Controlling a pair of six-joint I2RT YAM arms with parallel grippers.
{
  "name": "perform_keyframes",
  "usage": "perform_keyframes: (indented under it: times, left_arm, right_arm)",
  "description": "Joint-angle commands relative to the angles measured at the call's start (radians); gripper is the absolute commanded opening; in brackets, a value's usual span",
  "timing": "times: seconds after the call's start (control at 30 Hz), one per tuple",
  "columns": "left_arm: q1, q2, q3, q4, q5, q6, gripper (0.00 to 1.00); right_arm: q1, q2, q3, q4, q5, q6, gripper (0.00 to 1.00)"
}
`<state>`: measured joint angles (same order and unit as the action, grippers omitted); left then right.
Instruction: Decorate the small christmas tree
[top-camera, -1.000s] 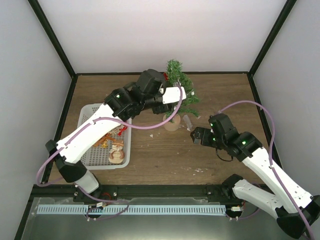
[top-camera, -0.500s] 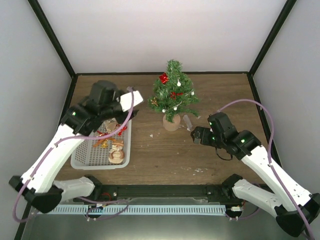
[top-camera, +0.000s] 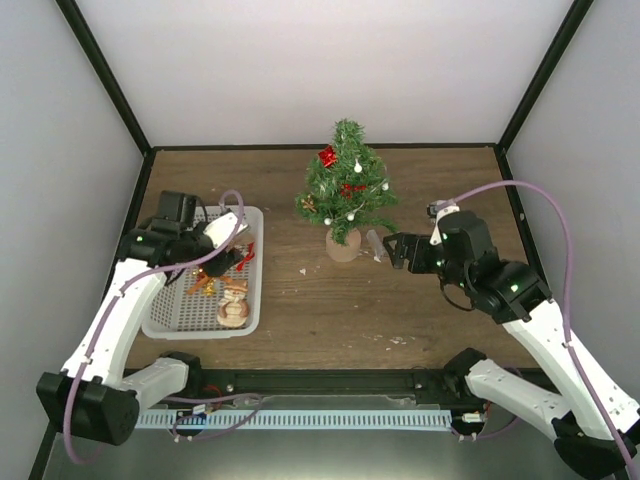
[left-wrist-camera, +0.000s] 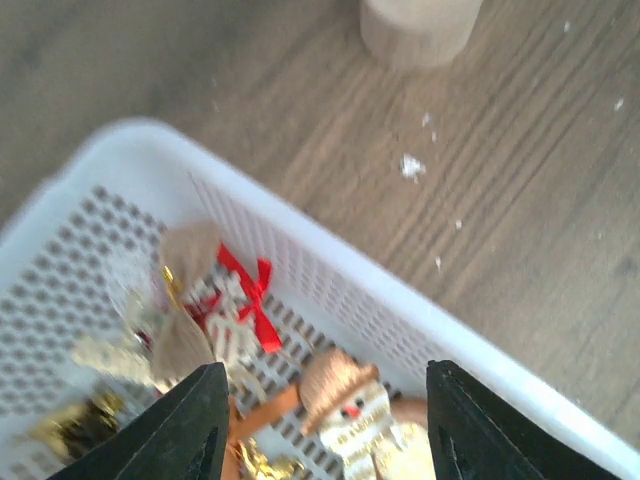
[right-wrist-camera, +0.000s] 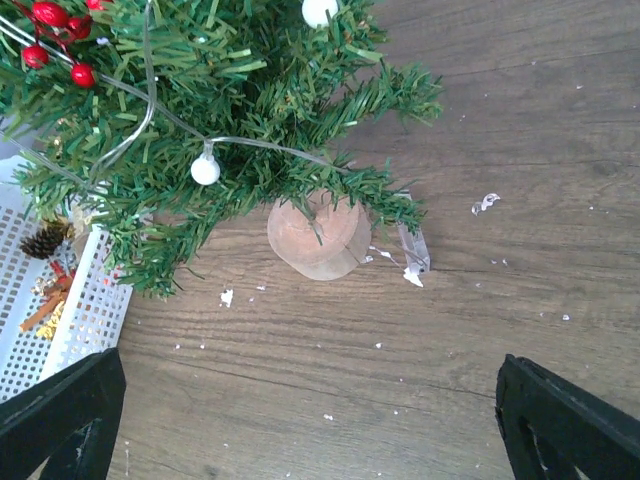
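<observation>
The small christmas tree (top-camera: 346, 192) stands on its round wooden base (top-camera: 343, 246) at the table's middle back, with red bows, white balls and a light string on it. It also shows in the right wrist view (right-wrist-camera: 215, 120). My left gripper (top-camera: 236, 257) is open and empty over the white basket (top-camera: 252, 222), above a snowman ornament (left-wrist-camera: 365, 418) and a red-bowed ornament (left-wrist-camera: 240, 305). My right gripper (top-camera: 392, 250) is open and empty, just right of the tree's base (right-wrist-camera: 318, 237).
The basket (left-wrist-camera: 330, 270) holds several ornaments, among them a pine cone (right-wrist-camera: 42, 240) and gold pieces. A small clear plastic scrap (right-wrist-camera: 413, 250) lies beside the tree base. White crumbs dot the wood. Black frame posts rise at the back corners.
My left arm has swung from the tree leftward and down over the basket. My right gripper has moved up toward the tree's base.
</observation>
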<state>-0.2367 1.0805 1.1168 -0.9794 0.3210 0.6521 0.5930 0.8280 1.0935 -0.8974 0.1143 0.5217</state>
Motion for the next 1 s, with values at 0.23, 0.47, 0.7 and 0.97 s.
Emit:
perform_keyframes:
  times: [0.23,0.47,0.7,0.97]
  left_arm:
    - [0.178,0.167,-0.142,-0.026,0.105,0.071,0.42]
    - [0.3,0.335,-0.143,-0.017,0.114,0.077,0.33]
    - [0.353,0.399,-0.183,0.001,0.063,0.11,0.32]
    - [0.433,0.423,-0.196,0.032,0.009,0.092,0.3]
  right_arm:
    - [-0.007,0.002,-0.035,0.013,-0.066,0.036,0.94]
    - [-0.007,0.007,-0.05,0.017,-0.089,0.044,0.94]
    - [-0.007,0.006,-0.067,0.019,-0.105,0.045,0.94]
    - [-0.007,0.013,-0.074,0.025,-0.107,0.038,0.95]
